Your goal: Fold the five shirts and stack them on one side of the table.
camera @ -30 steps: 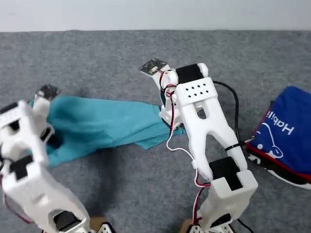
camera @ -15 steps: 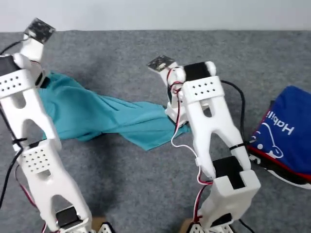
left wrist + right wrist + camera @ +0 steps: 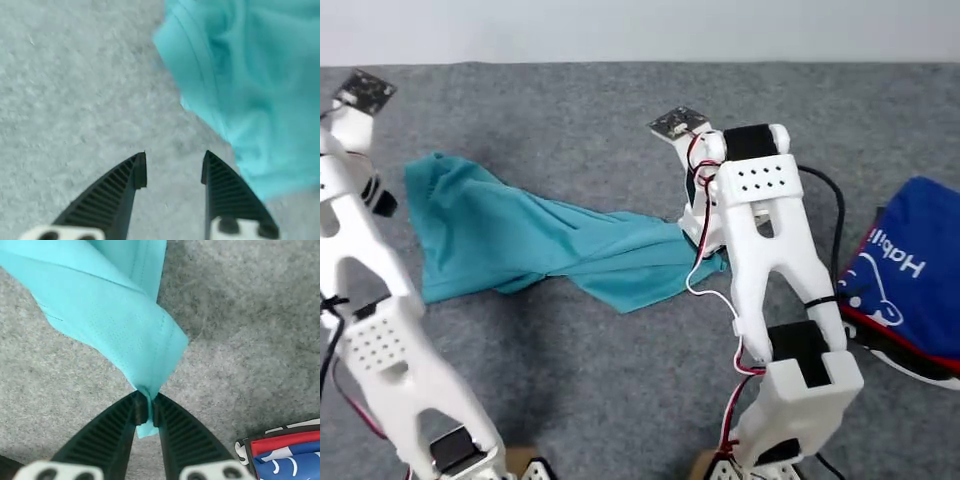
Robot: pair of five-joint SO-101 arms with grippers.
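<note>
**A:** Right fingers are clamped tight on a bunched edge of the teal shirt, with the cloth pinched right at the tips!

**B:** And the left fingers stand apart, gripping nothing. They hover over bare grey counter, just beside the shirt's hem.

**A:** So one end is pinned and the other is free. The shirt lies twisted across the middle of the counter, running from that right-hand pinch toward the left arm.

**B:** My read is that the right holds it as an anchor, so the left can take a corner and spread it flat before any fold.

**A:** On the right arm's side, a blue garment with red trim sits at the counter's edge, well apart. That's likely the stack.

**B:** Early days for the teal one, though. It's not folded yet.
</note>
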